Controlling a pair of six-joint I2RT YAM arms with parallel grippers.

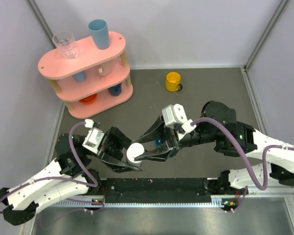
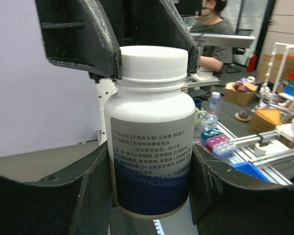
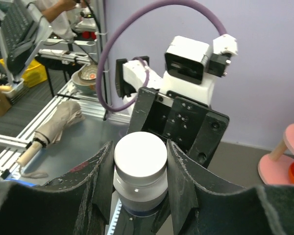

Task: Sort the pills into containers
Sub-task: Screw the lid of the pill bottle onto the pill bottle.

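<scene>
Currently left gripper (image 2: pixel 151 191) is clamping the white bottle (image 1: pixel 135 152) at lower centre of top view, right gripper (image 3: pixel 139 172) is squeezing its cap (image 3: pixel 140 154); opening step, next needing cap twisted off; pill box partly showing

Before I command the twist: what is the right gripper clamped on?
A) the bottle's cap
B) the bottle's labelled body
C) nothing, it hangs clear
A: the fingers of the right gripper press both sides of the white cap, while the left gripper holds the bottle by its labelled body.
</scene>
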